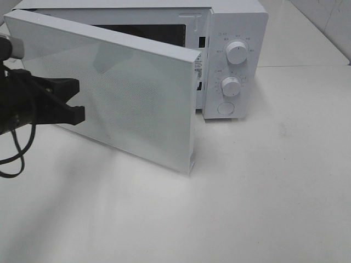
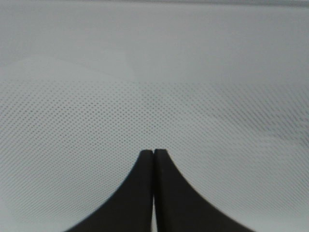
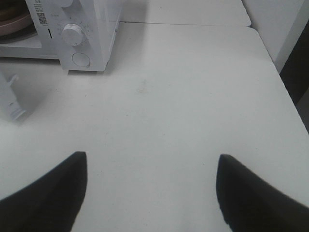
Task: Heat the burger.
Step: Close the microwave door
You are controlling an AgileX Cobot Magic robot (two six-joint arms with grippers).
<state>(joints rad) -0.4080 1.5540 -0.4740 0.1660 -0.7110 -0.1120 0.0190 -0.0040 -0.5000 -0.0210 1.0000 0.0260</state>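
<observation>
The white microwave (image 1: 237,27) stands at the back of the table with its door (image 1: 120,93) swung partly open. My left gripper (image 1: 81,101) is shut and empty, its tips against the door's outer face; the left wrist view shows the closed fingertips (image 2: 145,164) on the dotted door window (image 2: 154,96). The burger is hidden. In the right wrist view only a brown and pink edge (image 3: 14,21) shows inside the microwave cavity, cut off by the frame. My right gripper (image 3: 152,193) is open and empty over bare table, away from the microwave (image 3: 91,29).
The microwave front has two dials (image 1: 237,52) (image 1: 231,86) and a round button (image 1: 225,108). The white table (image 1: 263,192) extends in front and to the right. Its right edge (image 3: 285,92) shows in the right wrist view. A black cable (image 1: 16,148) hangs from the left arm.
</observation>
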